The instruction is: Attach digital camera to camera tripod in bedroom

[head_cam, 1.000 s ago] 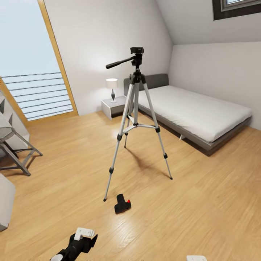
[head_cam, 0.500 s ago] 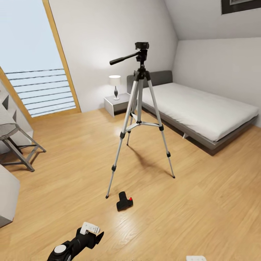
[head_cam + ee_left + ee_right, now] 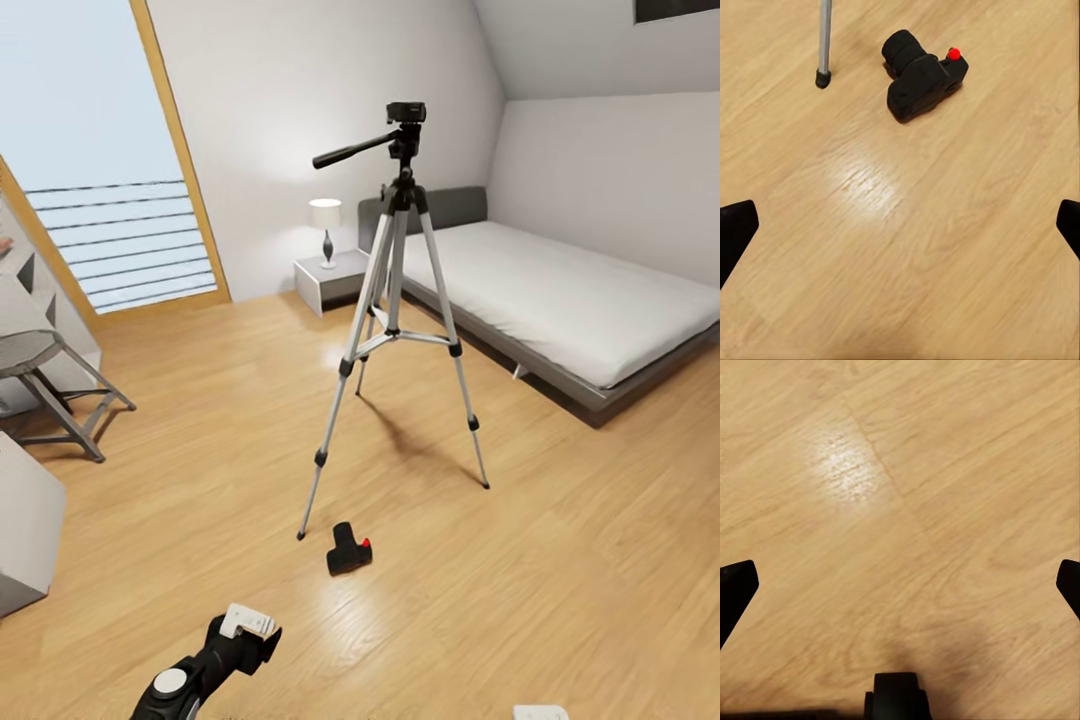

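The left gripper point(image 3: 250, 628) hovers low over the wood floor point(image 3: 560, 560), jaws spread wide and empty. Ahead of it, the digital camera point(image 3: 924, 76) lies on the floor, just beside a foot of the camera tripod point(image 3: 398, 320). The head view adds the bed point(image 3: 570, 300) beyond. The right gripper point(image 3: 900, 585), equally wide, faces bare planks.

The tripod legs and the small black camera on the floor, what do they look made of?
The tall silver-legged tripod: legs look like brushed metal, pale with a soft sheen; joints seem black plastic. The small black camera with a red button: apparently matte plastic, showing no glare.
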Motion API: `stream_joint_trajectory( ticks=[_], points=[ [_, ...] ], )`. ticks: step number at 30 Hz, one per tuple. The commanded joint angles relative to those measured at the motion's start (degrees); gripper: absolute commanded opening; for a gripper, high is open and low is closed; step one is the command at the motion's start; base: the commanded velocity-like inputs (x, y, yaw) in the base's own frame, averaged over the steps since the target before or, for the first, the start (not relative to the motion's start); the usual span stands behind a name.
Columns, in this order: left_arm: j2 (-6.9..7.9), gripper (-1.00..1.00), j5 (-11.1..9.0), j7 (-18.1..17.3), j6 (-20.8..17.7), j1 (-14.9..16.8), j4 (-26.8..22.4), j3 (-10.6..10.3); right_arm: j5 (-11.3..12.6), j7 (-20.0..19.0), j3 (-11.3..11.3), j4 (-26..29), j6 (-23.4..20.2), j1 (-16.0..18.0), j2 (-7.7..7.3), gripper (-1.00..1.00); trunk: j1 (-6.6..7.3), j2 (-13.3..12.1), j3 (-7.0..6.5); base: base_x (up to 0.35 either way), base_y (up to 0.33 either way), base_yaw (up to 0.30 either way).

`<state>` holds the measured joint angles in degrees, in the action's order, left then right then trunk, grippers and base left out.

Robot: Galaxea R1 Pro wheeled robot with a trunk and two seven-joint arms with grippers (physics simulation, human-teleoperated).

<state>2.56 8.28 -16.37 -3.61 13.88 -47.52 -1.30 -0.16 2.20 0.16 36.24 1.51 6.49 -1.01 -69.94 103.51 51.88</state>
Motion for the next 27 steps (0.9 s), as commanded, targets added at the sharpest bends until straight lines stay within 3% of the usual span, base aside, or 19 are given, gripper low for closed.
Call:
stream_joint_trajectory(
  ticks=[1, 8, 17, 24, 27],
  points=[
    [0.07, 1.0, 0.4, -0.2, -0.2, 0.0, -0.3, -0.2, 0.0, 0.1, 0.0, 0.0, 0.2, 0.0, -0.01, 1.0, 0.01, 0.0, 0.11, 0.0, 0.0, 0.072],
    [0.22, 1.0, 0.9, -4.0, 0.9, 0.6, -1.6, -0.7, 0.0, 0.1, 0.0, 0.1, 0.2, 0.0, -0.02, 1.0, 0.01, 0.0, 0.55, 0.0, 0.0, 0.06],
    [-0.36, 1.0, 0.7, -9.9, 0.7, 4.1, -1.6, -0.9, 0.0, 0.1, 0.1, 0.1, 0.2, 0.0, 0.0, 1.0, 0.01, 0.0, 1.14, 0.0, 0.0, 0.012],
    [-1.48, 1.0, 1.0, -18.0, 1.0, 6.8, -1.6, -1.0, 0.0, 0.2, 0.3, 2.0, 0.4, 0.0, -0.03, 1.0, 0.01, 0.0, 1.73, 0.0, 0.0, 0.001],
    [-1.6, 1.0, 1.0, -18.3, 0.8, 7.5, -1.5, -1.0, 0.0, 0.3, 0.2, 2.8, 0.4, 0.0, -0.01, 1.0, 0.01, 0.0, 2.0, 0.0, 0.0, 0.0]
  ],
)
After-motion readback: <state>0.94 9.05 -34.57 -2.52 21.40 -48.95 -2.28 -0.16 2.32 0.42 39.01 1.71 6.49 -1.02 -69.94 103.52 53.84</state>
